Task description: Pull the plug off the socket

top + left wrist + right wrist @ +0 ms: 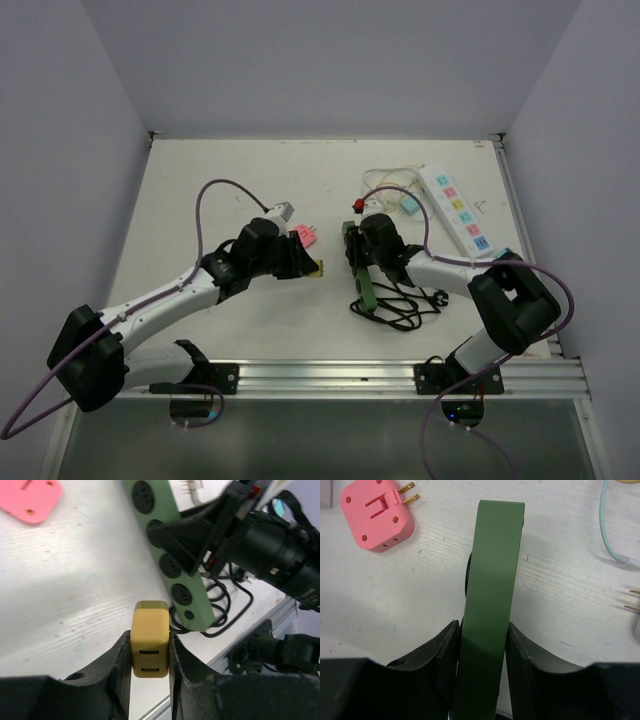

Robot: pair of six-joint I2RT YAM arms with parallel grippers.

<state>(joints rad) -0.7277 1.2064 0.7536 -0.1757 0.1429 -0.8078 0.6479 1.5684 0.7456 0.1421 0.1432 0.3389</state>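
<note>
My left gripper [149, 636] is shut on a yellow USB plug [149, 642], pinched between both fingers. In the top view the plug [318, 267] sits a short way left of the green socket strip [362, 280], clear of it. Its prongs are hidden. My right gripper [482, 626] is shut on the green socket strip [492, 575], gripping its two long sides. In the left wrist view the strip [172, 565] shows a row of round sockets, none of them holding a plug, with my right gripper's fingers [185, 535] clamped on it.
A pink adapter [305, 235] lies just behind the left gripper, with a grey one [283, 212] beyond it. A white power strip [456, 210] lies at the back right with pale cables. The green strip's black cable [400, 305] coils near the front rail.
</note>
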